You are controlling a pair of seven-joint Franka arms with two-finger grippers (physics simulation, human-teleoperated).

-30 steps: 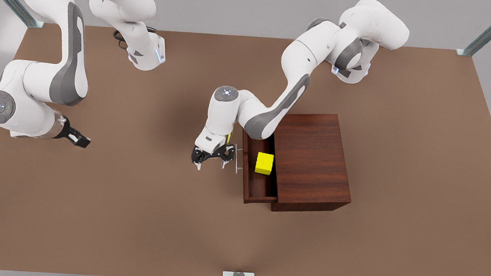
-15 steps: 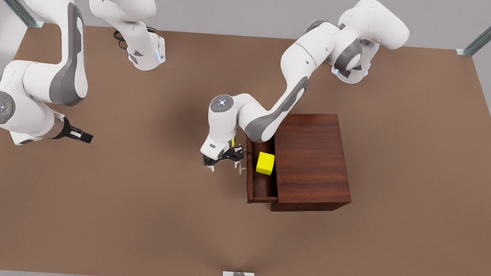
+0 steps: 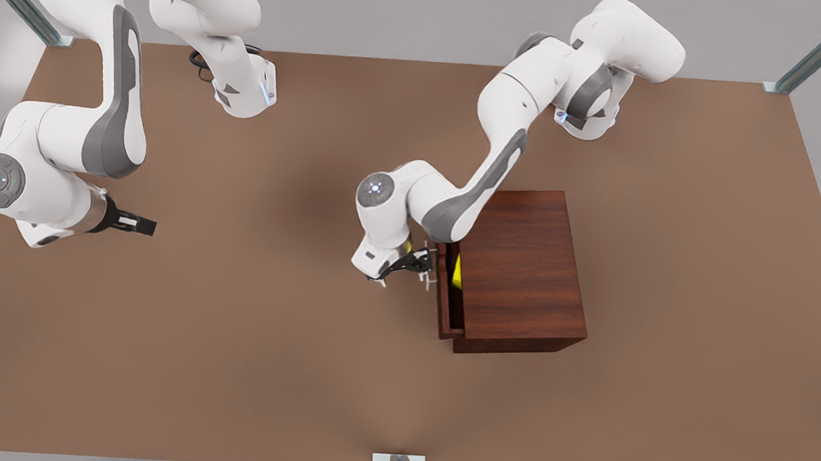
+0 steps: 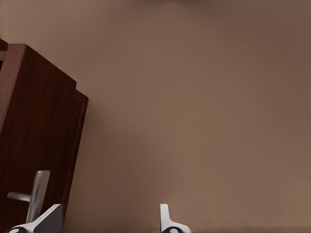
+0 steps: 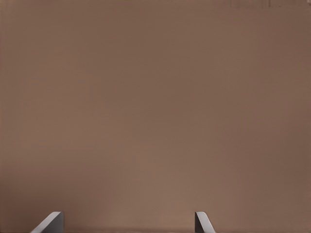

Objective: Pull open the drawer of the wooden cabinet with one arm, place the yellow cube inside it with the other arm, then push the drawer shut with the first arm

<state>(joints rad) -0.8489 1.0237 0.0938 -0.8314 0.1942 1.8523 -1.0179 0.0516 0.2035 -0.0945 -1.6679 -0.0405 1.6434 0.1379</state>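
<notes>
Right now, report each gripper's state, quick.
Left gripper: open, holding nothing, at the slim silver bar handle of the dark reddish-brown wooden drawer.
Right gripper: open, empty, waiting over the brown table.

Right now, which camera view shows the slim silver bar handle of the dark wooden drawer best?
The left wrist view: the handle stands large against the drawer front, beside the open left gripper. In the front view the handle is tiny, partly behind that gripper.

I see a dark reddish-brown, wood-grained cabinet (image 3: 522, 266), a yellow cube (image 3: 457, 273), a silver handle (image 4: 36, 195), a plain brown surface (image 3: 223, 333), and white arms with grey panels.
</notes>
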